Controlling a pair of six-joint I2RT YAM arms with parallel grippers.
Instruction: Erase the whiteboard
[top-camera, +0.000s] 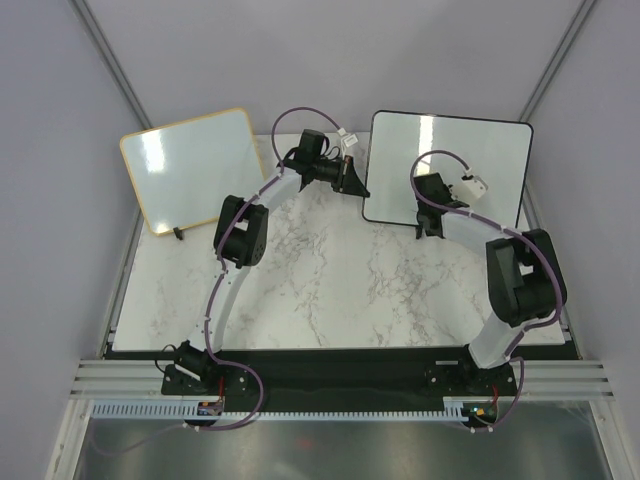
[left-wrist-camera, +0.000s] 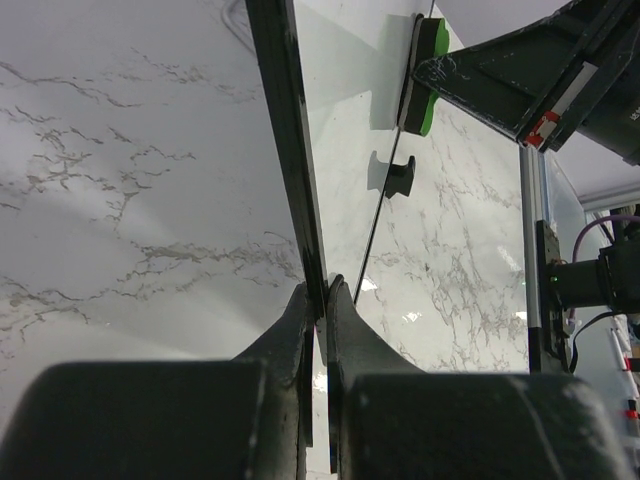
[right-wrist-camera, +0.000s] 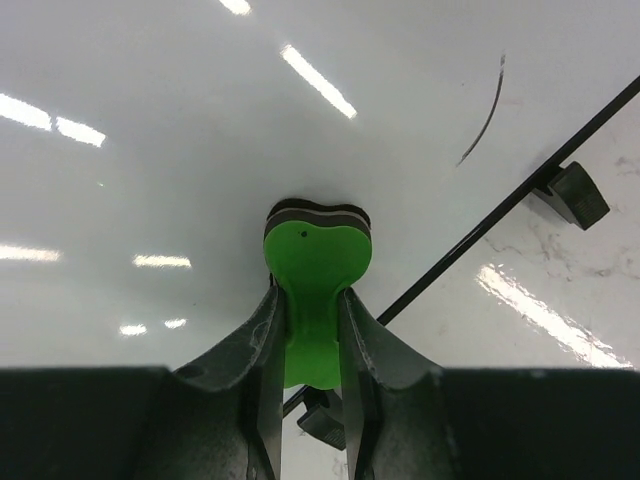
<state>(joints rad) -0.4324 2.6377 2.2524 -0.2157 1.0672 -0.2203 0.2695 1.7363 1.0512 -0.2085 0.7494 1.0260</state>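
Note:
The whiteboard (top-camera: 470, 150), glossy white with a thin black frame, lies at the back right of the table. My left gripper (top-camera: 357, 186) is shut on its left edge; in the left wrist view the fingers (left-wrist-camera: 300, 315) pinch the black frame (left-wrist-camera: 288, 150). My right gripper (top-camera: 428, 226) is shut on a green eraser (right-wrist-camera: 317, 265), whose dark pad presses flat on the board's surface (right-wrist-camera: 180, 130) near the near edge. A thin curved black pen mark (right-wrist-camera: 487, 115) shows on the board to the right of the eraser. The eraser (left-wrist-camera: 428, 75) also shows in the left wrist view.
A second whiteboard with a tan wooden frame (top-camera: 190, 165) lies at the back left, partly over the table's edge. A small black foot (right-wrist-camera: 572, 193) sticks out under the black-framed board. The marble tabletop (top-camera: 330, 290) stretches between the arms. Grey walls close in the back.

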